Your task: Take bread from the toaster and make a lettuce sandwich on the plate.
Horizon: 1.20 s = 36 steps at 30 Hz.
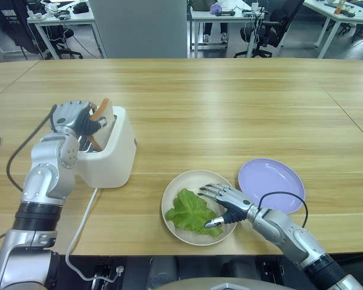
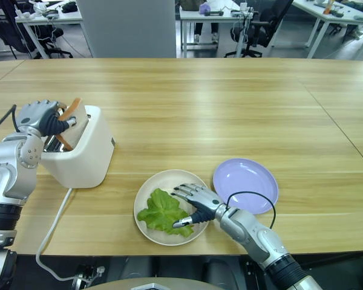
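A white toaster (image 1: 112, 154) stands at the left of the wooden table with a bread slice (image 1: 104, 113) sticking up from its slots. My left hand (image 1: 75, 118) is at the toaster's top, fingers curled around the slice. A cream plate (image 1: 172, 193) near the front edge holds a green lettuce leaf (image 1: 190, 211). My right hand (image 1: 222, 202) rests over the plate's right side, fingers spread, fingertips touching the lettuce's edge. An empty purple plate (image 1: 272, 181) lies just right of the cream one.
The toaster's white cord (image 1: 78, 235) runs off the front edge of the table. A black cable (image 1: 287, 199) loops over my right wrist, above the purple plate's near rim. Desks and chairs stand in the room behind.
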Motion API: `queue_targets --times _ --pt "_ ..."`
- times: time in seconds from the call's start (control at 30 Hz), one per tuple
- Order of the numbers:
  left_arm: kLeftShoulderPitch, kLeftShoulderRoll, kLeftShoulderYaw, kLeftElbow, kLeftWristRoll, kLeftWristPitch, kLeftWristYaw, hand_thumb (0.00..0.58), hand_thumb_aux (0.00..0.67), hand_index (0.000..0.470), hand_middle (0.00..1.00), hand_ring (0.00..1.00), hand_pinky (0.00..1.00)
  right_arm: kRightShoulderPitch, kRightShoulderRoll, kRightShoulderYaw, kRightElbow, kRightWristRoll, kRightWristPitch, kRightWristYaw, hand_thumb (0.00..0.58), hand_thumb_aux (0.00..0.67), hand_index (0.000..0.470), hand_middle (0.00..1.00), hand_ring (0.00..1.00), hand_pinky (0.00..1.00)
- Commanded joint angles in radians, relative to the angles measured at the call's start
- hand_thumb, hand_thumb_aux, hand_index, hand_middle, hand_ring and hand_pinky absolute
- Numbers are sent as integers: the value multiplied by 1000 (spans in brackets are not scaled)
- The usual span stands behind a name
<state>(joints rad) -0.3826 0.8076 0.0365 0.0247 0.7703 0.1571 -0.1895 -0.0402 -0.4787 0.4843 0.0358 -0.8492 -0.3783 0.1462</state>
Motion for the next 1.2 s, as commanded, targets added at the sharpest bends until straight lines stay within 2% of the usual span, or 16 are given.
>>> queue_targets --times 0.03,0.07,0.1,0.17,0.2,0.23,0.27,0.3,0.33,0.77,1.2 --pt "12 12 36 -105 -22 -18 16 580 670 460 1000 1000 1000 -5 7 27 13 -7 -8 3 179 113 78 0 0 0" --pt "20 13 44 -126 -26 -18 11 580 670 460 1000 1000 1000 -5 8 30 12 -7 -12 -2 244 160 110 0 0 0" --pt "27 14 50 -144 -27 -18 10 580 670 460 1000 1000 1000 -5 9 31 9 -6 -14 -7 244 160 110 0 0 0" --pt "47 14 62 -179 -32 -15 0 580 670 460 1000 1000 1000 -6 10 34 5 -6 -18 -15 425 323 222 0 0 0" --pt "56 14 67 -193 -35 -13 -4 580 670 460 1000 1000 1000 -6 11 36 3 -6 -19 -18 425 323 222 0 0 0" --pt "67 13 72 -206 -37 -11 -8 580 670 460 1000 1000 1000 -7 12 37 3 -7 -20 -21 493 410 281 0 0 0" --pt "78 12 78 -218 -42 -10 -12 580 670 460 1000 1000 1000 -7 13 40 4 -10 -21 -24 576 612 420 0 0 0" --pt "92 10 86 -231 -48 -9 -15 580 670 460 1000 1000 1000 -9 12 43 7 -15 -24 -27 576 612 420 0 0 0" --pt "102 8 91 -240 -52 -7 -17 580 670 460 1000 1000 1000 -10 11 45 9 -19 -25 -29 580 670 460 0 0 0" --pt "178 -3 132 -353 -89 -23 -32 580 670 460 1000 1000 1000 -21 2 33 4 -35 -33 -65 580 670 460 0 0 0" --pt "218 -72 51 -491 -84 -39 -110 580 670 460 1000 1000 1000 -58 -7 -12 2 -67 10 -141 580 670 460 0 0 0"
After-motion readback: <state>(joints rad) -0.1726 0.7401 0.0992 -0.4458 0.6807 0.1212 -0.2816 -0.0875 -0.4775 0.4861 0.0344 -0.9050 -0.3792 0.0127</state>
